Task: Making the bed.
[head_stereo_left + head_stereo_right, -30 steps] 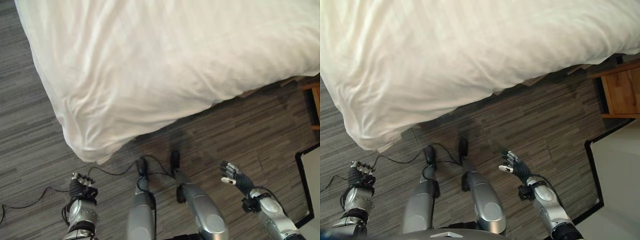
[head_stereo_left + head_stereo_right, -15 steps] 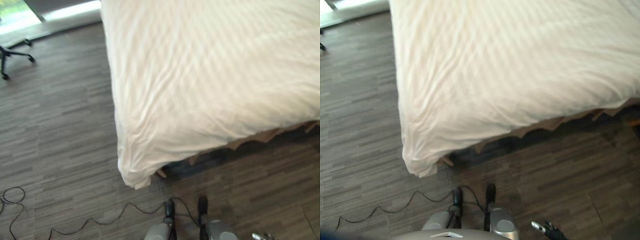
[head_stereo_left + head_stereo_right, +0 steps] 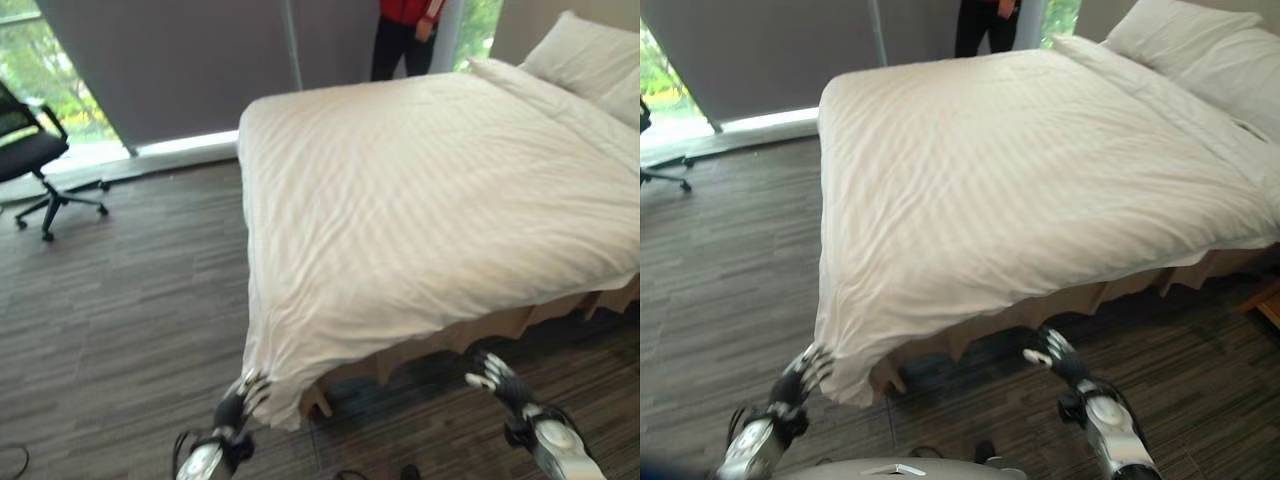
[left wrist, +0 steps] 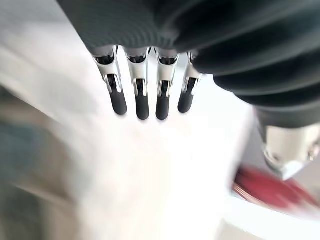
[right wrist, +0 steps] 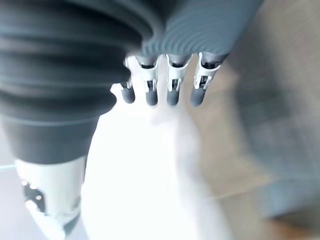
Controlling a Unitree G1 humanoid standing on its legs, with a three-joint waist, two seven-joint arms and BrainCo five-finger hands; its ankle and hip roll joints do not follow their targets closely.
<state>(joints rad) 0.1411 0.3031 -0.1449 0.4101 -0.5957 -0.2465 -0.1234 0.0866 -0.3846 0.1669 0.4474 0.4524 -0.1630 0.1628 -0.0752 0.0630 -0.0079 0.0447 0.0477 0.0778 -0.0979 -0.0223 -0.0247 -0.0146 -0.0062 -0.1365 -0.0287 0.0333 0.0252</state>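
A white striped duvet (image 3: 420, 200) covers the bed, and its near corner (image 3: 282, 398) hangs down toward the floor. My left hand (image 3: 238, 403) is open with straight fingers right beside that hanging corner; I cannot tell whether it touches the cloth. In the left wrist view its fingers (image 4: 141, 97) point at white cloth. My right hand (image 3: 1055, 352) is open, low in front of the bed's near side by the tan bed skirt (image 3: 500, 325), holding nothing. Its straight fingers (image 5: 160, 92) show in the right wrist view. White pillows (image 3: 585, 62) lie at the far right end.
A person in a red top (image 3: 405, 30) stands beyond the far side of the bed by the window. A black office chair (image 3: 35, 160) stands at the far left on the grey wood floor (image 3: 120, 300). A grey curtain (image 3: 170, 60) hangs behind.
The camera has tilted up, from the floor and bed corner to the whole bed. Both hands have risen from beside my legs to the bed's edge, the left one up to the hanging corner.
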